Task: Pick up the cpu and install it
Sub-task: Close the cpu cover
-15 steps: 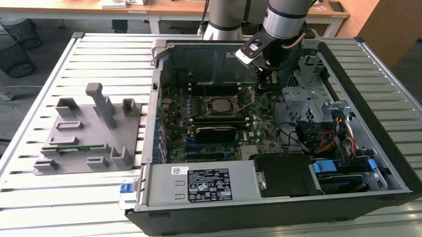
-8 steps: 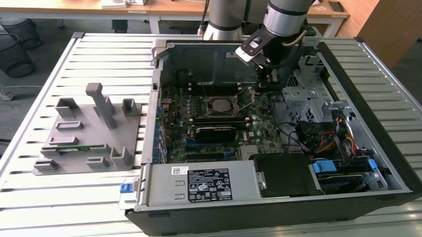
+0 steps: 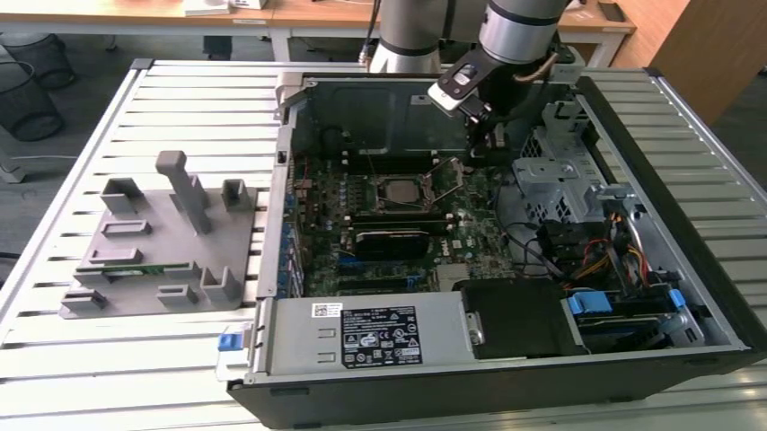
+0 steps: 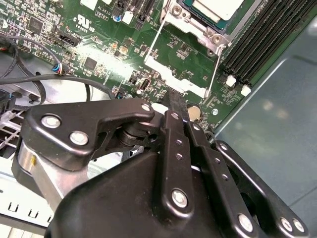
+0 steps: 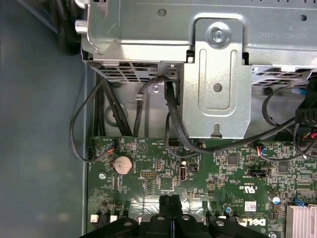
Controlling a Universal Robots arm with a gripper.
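The cpu (image 3: 401, 190) shows its silver-grey top inside the motherboard socket in the open computer case; in the second wrist view the cpu (image 4: 218, 7) lies inside the metal socket frame. My gripper (image 3: 483, 153) hangs over the board just to the exterior view's right of the socket. Its black fingers are pressed together with nothing between them in both wrist views, as the gripper (image 4: 177, 96) and the gripper (image 5: 171, 199). A thin metal socket lever (image 4: 216, 64) runs past the fingertips.
A grey fixture (image 3: 168, 224) holding a green memory stick (image 3: 132, 268) lies on the slatted table at the exterior view's left. A metal drive cage (image 5: 218, 74) with black cables, the memory slots (image 4: 267, 34) and the case wall (image 4: 277, 124) surround the gripper.
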